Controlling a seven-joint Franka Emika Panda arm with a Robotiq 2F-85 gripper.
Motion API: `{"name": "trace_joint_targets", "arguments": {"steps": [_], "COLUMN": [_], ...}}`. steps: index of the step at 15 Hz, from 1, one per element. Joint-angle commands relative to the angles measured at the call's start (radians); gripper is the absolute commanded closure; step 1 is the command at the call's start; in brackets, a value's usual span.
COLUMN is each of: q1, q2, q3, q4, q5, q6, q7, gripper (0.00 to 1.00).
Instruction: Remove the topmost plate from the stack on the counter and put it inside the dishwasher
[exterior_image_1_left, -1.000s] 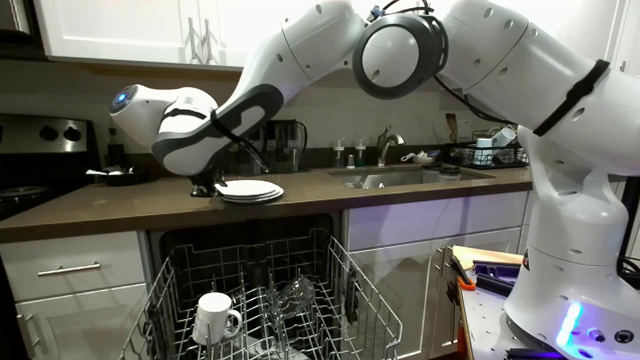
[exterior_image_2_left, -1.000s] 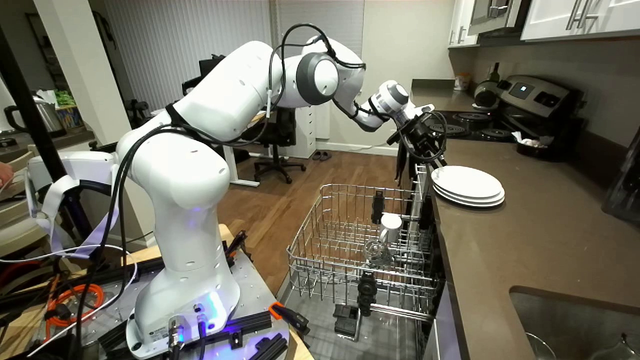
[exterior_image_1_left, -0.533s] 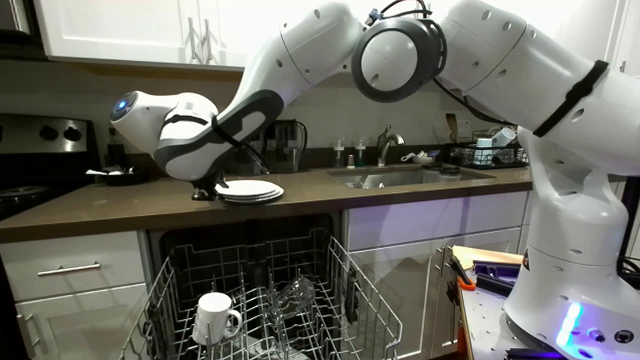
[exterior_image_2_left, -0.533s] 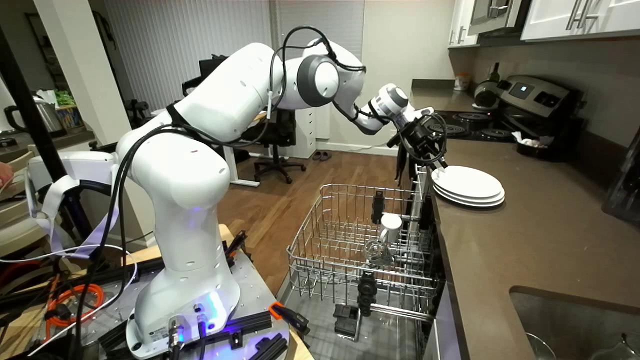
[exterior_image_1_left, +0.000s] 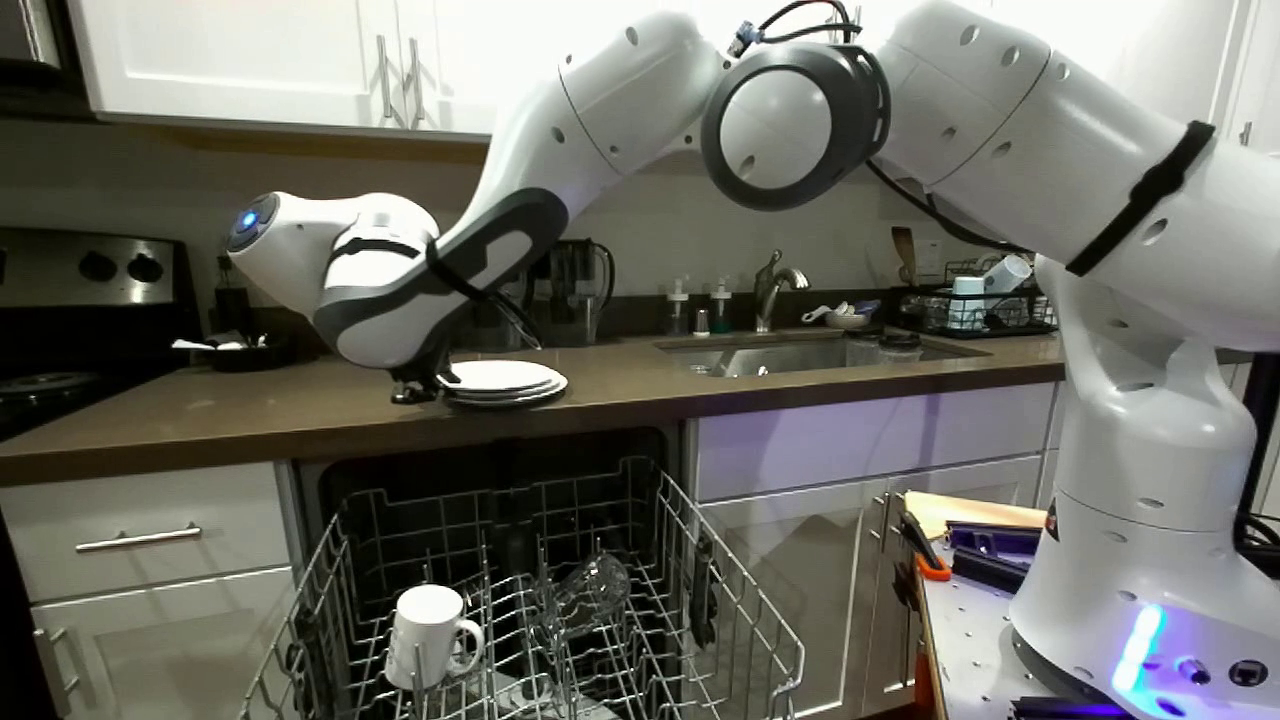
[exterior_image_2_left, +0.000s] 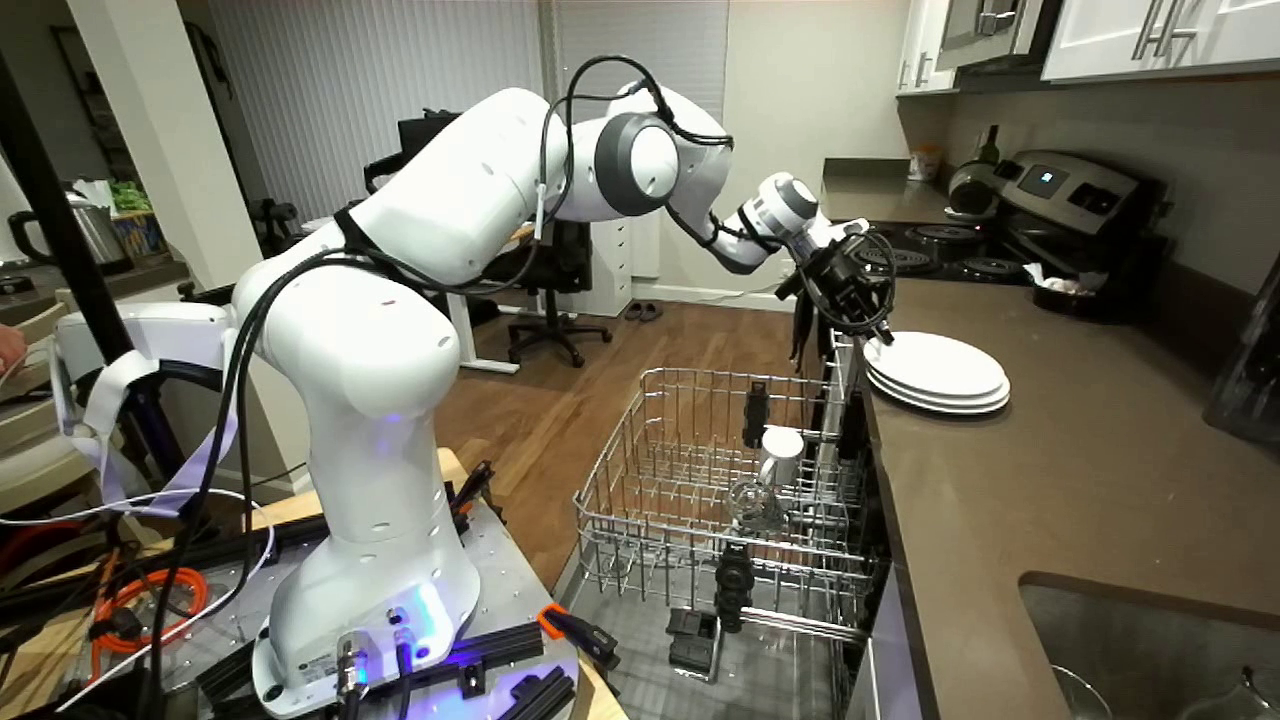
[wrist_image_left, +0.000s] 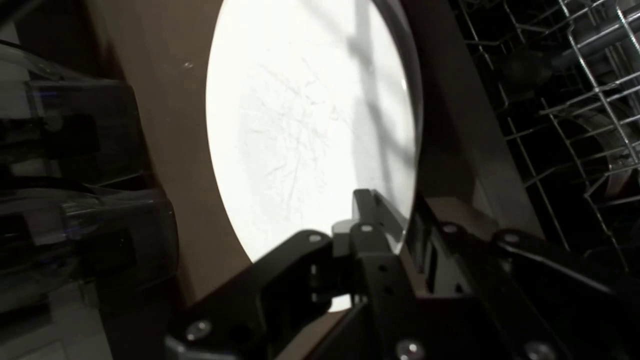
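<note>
The topmost plate (exterior_image_1_left: 500, 376) is white and round and lies flat on the stack (exterior_image_2_left: 945, 404) of similar plates at the front edge of the brown counter (exterior_image_2_left: 1100, 470). At the rim nearest the stove, my gripper (wrist_image_left: 392, 200) reaches in. In the wrist view one finger (wrist_image_left: 365, 205) lies over the plate's face while the opposite finger stands just outside the rim, its tip partly hidden by it. A narrow gap shows between them, so the jaws stand partly open around the rim. Below the counter is the dishwasher (exterior_image_1_left: 400, 460), its rack pulled out.
A white mug (exterior_image_1_left: 425, 635) and a clear glass (exterior_image_1_left: 595, 590) sit in the rack. Dark pitchers (exterior_image_1_left: 585, 290) stand behind the plates, and the sink (exterior_image_1_left: 770, 355) is farther along. Past the counter's end is the stove (exterior_image_2_left: 960, 235).
My gripper has come down slightly and shifted a little towards the plates at the stack's edge. The plates, the mug and the rack have stayed put.
</note>
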Motion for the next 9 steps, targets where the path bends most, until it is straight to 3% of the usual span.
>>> {"name": "trace_joint_targets", "arguments": {"steps": [1,2,9], "q1": [0.011,0.015,0.03], "q2": [-0.004,-0.007,-0.024], "q3": [-0.012,-0.015,-0.012], "q4": [-0.01,-0.013,-0.038], "q5": [-0.042,-0.053,-0.12], "q6": [-0.009,-0.01,-0.022], "q7": [0.038,0.051,0.117], "gripper": [0.98,0.93,0.93]}}
